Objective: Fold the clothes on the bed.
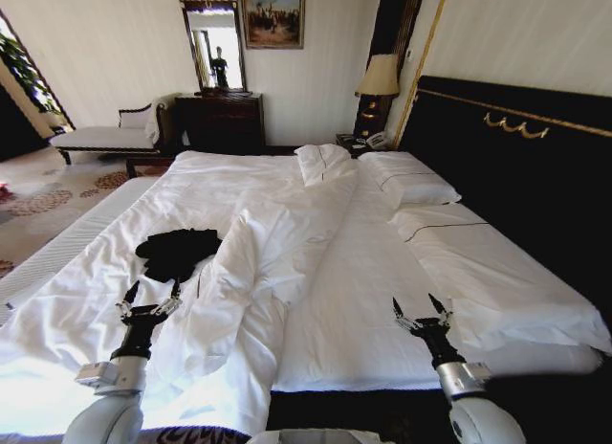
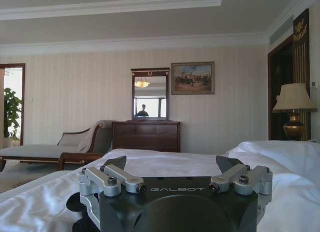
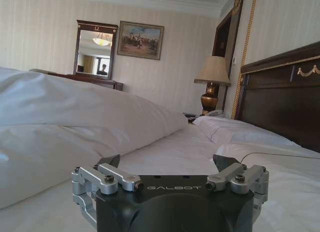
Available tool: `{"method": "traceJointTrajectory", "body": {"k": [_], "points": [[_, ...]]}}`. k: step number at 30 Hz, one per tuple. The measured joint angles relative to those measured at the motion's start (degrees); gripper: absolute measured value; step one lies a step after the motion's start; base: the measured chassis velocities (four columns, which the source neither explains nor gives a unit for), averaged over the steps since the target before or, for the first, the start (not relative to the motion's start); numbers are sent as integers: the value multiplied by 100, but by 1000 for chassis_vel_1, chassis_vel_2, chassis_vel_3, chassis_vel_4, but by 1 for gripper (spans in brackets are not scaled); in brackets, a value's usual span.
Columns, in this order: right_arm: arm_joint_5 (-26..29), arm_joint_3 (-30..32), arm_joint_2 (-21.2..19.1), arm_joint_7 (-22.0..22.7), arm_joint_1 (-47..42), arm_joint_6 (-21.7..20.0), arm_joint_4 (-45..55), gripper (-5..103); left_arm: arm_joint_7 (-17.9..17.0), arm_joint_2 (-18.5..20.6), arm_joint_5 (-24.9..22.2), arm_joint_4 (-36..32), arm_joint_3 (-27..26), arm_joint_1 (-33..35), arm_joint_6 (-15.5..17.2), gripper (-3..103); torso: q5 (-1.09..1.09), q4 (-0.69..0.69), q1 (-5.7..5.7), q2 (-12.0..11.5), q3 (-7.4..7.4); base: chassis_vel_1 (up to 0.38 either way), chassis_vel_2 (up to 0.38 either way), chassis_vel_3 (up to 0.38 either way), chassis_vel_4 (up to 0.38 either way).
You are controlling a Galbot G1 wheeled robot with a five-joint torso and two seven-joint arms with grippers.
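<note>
The clothes (image 1: 178, 251), a crumpled black top, lie on the left half of the bed (image 1: 363, 300) beside the bunched white duvet (image 1: 253, 262). My left gripper (image 1: 151, 295) hovers open just short of the top's near edge, nothing between its fingers. In the left wrist view that gripper (image 2: 172, 164) is spread wide, and a dark bit of the clothes (image 2: 76, 204) peeks out beside it. My right gripper (image 1: 422, 306) is open over bare sheet on the bed's right half, far from the top; the right wrist view shows its fingers (image 3: 170, 162) apart above the sheet.
Pillows (image 1: 411, 186) lie against the tall dark headboard (image 1: 516, 147). A lamp (image 1: 378, 90) stands on the nightstand. Beyond the bed are a dark dresser (image 1: 220, 119) with a mirror and a grey chaise (image 1: 105, 136). Patterned carpet (image 1: 48, 205) lies left of the bed.
</note>
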Motion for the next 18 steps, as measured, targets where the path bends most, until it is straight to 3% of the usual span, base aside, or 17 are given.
{"method": "traceJointTrajectory", "body": {"k": [18], "points": [[-7,8,39,2,-33,-6,13,100,1,-30,7,13,24,-32,11,100,-1,0,0,0,0,75,71,-63,-68]]}}
